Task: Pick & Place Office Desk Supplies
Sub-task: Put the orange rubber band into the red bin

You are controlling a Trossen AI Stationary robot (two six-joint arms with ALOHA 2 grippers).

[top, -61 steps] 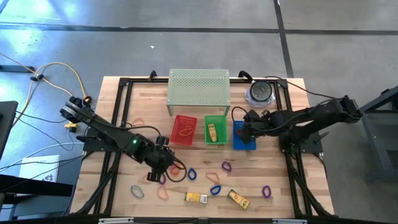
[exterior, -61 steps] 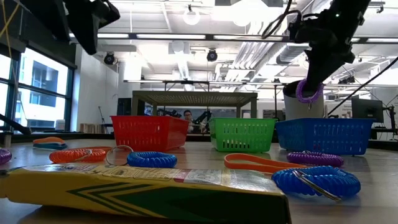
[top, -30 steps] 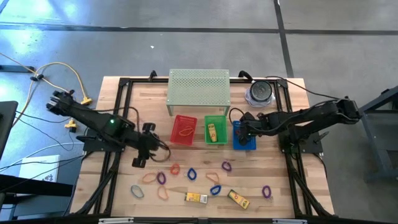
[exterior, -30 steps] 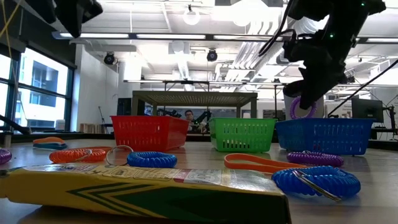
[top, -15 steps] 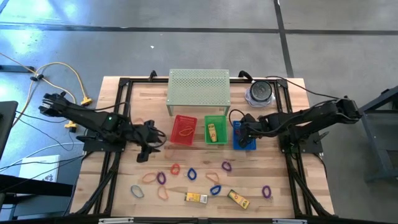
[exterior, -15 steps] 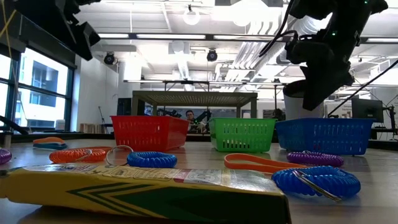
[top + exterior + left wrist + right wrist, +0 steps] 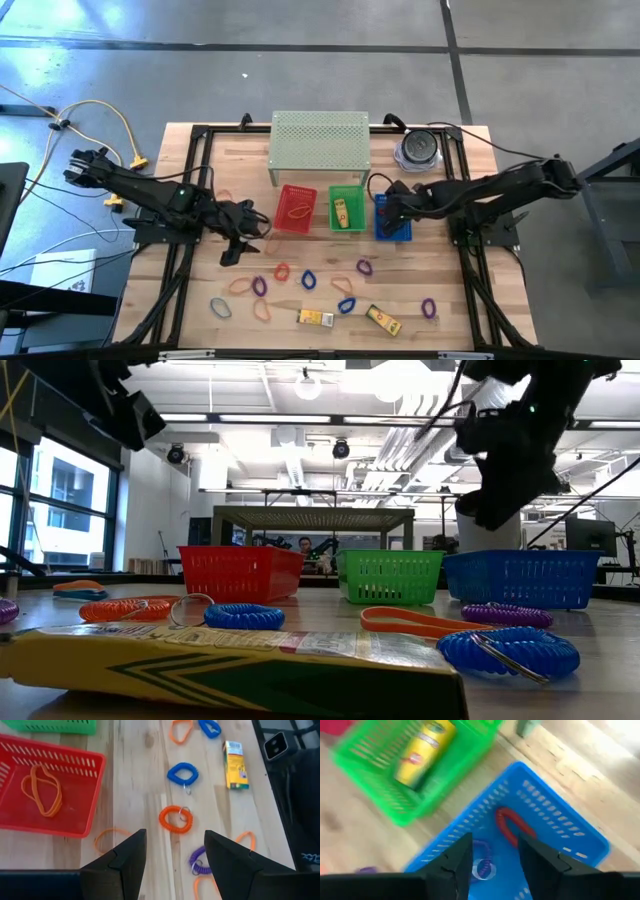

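Even, bright light is falling on the table from overhead, casting only faint shadows. In the low view, ceiling lamps are glaring white, and the near yellow box is lying out of focus. The right wrist view is smearing, blurring the blue basket and green basket.

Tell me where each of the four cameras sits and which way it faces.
High view: overhead, straight down; both arms show.
Low view: table height, looking level at the red plastic basket; arms enter from above.
Left wrist view: above the table beside the red basket; left gripper open.
Right wrist view: above the blue plastic basket; right gripper open.
Shared: the green plastic basket appears in every view.
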